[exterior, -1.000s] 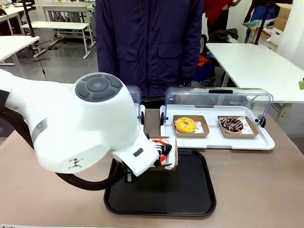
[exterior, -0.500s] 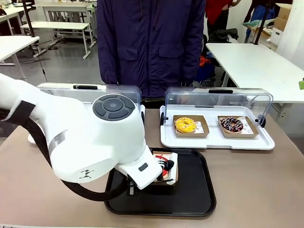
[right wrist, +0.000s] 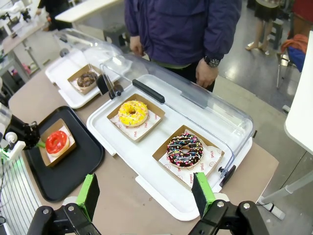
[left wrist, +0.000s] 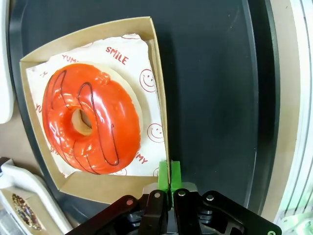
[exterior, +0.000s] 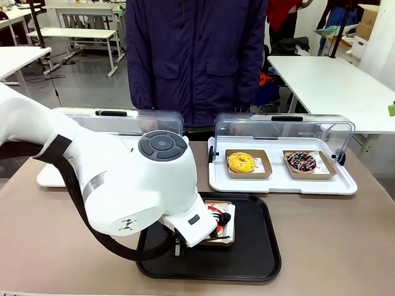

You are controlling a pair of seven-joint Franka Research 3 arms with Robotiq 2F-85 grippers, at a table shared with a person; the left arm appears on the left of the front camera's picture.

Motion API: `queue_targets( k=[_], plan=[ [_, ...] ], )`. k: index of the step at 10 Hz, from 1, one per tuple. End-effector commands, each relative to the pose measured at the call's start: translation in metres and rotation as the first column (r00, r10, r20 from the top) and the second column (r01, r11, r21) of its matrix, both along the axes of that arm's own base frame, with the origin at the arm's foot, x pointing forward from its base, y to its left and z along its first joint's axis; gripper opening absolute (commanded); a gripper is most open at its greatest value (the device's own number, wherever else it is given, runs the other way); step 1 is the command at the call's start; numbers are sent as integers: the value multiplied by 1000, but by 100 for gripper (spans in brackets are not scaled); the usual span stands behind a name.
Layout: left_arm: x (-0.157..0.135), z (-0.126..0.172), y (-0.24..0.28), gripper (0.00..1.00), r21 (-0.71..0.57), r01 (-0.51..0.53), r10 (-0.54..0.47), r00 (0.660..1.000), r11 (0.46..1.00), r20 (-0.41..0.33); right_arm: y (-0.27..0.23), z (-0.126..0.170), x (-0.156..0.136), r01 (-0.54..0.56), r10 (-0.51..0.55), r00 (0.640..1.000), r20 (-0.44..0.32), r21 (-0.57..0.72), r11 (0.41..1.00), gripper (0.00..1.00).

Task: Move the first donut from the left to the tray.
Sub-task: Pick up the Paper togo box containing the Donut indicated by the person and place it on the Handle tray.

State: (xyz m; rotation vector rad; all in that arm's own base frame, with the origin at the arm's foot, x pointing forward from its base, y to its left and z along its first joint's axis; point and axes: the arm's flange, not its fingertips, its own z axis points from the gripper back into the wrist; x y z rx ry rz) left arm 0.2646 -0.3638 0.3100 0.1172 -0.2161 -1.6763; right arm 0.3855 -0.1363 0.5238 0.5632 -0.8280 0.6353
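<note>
The first donut from the left, glossy red with dark squiggles, lies on printed white paper in a small brown cardboard tray. My left gripper is shut on that cardboard tray's side wall, green pads pinched together. The cardboard tray sits low on the black tray, near its middle. From the front, my left arm covers most of the donut and the black tray's left part. In the right wrist view the donut is on the black tray, and my right gripper hangs open above the table.
A white display tray with its clear lid raised holds a yellow donut and a chocolate sprinkled donut. Another display tray stands at the left, behind my arm. A person stands at the far side.
My left arm has come down, bringing the cardboard tray with the red donut from above the black tray's far edge to low on its surface.
</note>
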Motion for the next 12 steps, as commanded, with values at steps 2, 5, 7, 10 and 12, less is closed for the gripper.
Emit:
queue_targets(
  k=[2, 5, 7, 10, 12],
  plan=[
    [4, -7, -11, 56, 18, -16, 16, 1000, 1000, 26, 0, 1, 3, -14, 13, 999, 33, 19, 1000, 100],
    [1, 21, -1, 100, -22, -44, 45, 999, 999, 21, 0, 1, 3, -14, 13, 999, 33, 19, 1000, 100],
    [0, 59, 18, 82, -84, -94, 97, 995, 992, 32, 0, 1, 3, -14, 13, 999, 33, 19, 1000, 100],
    [1, 93, 31, 100, -80, -39, 40, 999, 996, 18, 0, 1, 3, -14, 13, 999, 33, 19, 1000, 100],
    [3, 87, 19, 100, -107, -82, 87, 995, 991, 44, 0, 1, 3, -14, 13, 999, 33, 19, 1000, 100]
  ],
)
